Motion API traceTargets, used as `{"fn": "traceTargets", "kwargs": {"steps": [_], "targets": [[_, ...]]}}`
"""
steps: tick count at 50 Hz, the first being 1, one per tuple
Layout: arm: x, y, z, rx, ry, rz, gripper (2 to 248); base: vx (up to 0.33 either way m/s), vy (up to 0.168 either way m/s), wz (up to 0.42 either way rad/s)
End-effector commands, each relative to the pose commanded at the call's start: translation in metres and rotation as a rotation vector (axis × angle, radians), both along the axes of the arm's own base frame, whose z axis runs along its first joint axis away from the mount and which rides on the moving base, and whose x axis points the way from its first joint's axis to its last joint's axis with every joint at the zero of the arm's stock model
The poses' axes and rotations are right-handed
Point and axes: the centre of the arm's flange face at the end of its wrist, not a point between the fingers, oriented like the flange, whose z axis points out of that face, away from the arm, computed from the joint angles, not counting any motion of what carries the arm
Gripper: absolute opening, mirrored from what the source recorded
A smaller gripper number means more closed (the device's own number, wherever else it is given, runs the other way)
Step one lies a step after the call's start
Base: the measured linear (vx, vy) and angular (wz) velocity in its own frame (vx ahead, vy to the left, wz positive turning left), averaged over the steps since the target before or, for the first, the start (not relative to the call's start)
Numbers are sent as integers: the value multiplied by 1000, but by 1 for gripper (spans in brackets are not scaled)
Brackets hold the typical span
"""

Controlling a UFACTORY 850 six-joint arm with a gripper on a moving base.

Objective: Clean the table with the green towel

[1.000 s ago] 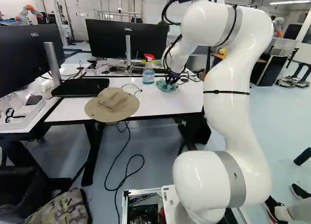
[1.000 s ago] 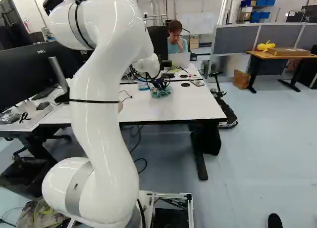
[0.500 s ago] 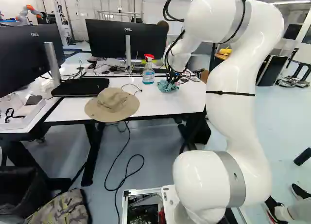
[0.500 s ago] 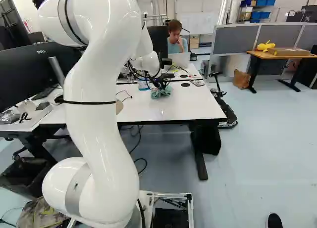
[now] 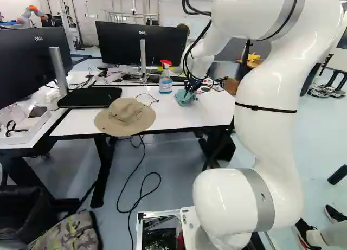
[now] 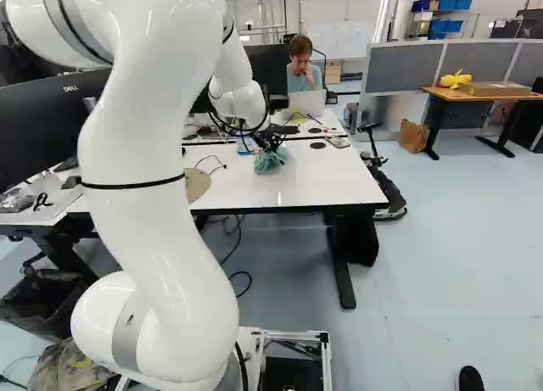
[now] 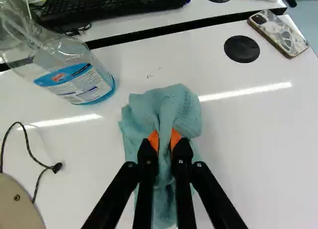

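And my end effector [image 7: 164,138] clamps the crumpled blue-green cloth towel [image 7: 185,107] over the glossy white surface [image 7: 258,139]; wiping looks part-done, small dark marks [image 7: 150,76] awaiting it!

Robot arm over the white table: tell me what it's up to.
The white robot arm has the green towel gripped in its pincer, bunched up on the white table, apparently to wipe it. A couple of small dark marks show just ahead of the towel. The spray bottle stands nearby, and a hat lies on the table too.
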Motion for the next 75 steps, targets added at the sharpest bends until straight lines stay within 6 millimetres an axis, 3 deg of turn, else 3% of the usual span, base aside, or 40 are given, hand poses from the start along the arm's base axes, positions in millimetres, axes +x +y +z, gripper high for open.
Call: {"fn": "traceTargets", "kwargs": {"steps": [33,52,75], "targets": [[-61,16,2,2,27,22,46,0,0,0],[-59,16,4,2,24,22,46,0,0,0],[-25,17,25,-2,-31,26,46,0,0,0]]}}
